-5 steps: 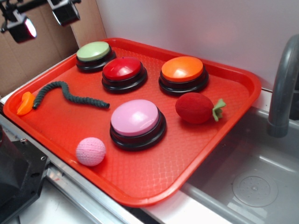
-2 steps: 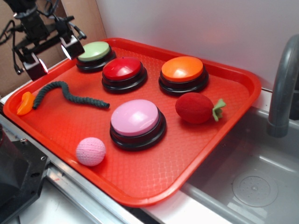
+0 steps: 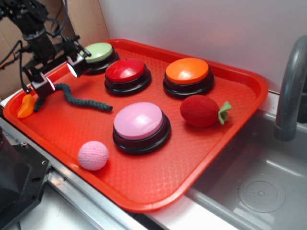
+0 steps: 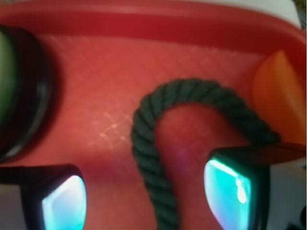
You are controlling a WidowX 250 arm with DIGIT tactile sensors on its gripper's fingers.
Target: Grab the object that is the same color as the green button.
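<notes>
Status: While the gripper [image 3: 58, 75] hangs at the upper left of the exterior frame, the grab is not yet made; the dark green rope [image 3: 76, 99] lies flat on the red tray [image 3: 201, 158] with nothing closed on it.
Target match: the green button [image 3: 97, 52], sage-topped on a black base, sits at the tray's far left corner; the rope is the only loose item of a similar hue.
Rope position: left part of the tray, running from near the orange piece [image 3: 26, 105] at the left rim in a wavy line toward the pink button [image 3: 139, 120]; its right end stops short of that button.
Done so far, judged: approach and rough alignment over the rope's left bend.
Left to do, judged: descend, close on the rope, lift.
Gripper opening: jaws stand wide apart, one finger pad [image 4: 61, 203] at lower left of the wrist frame, the other at lower right.
Gripper contents: nothing held; no contact with the rope can be confirmed.
Wrist view: the rope's arch [image 4: 158, 129] sits in the middle of the frame, one leg running down between the two pads; the right pad overlaps the arch's other end in the picture, height above it unclear.
Neighbours in wrist view: the button's black base at the left edge, orange piece at the right edge.
Focus: wrist picture soft; fine gaps not resolvable.
</notes>
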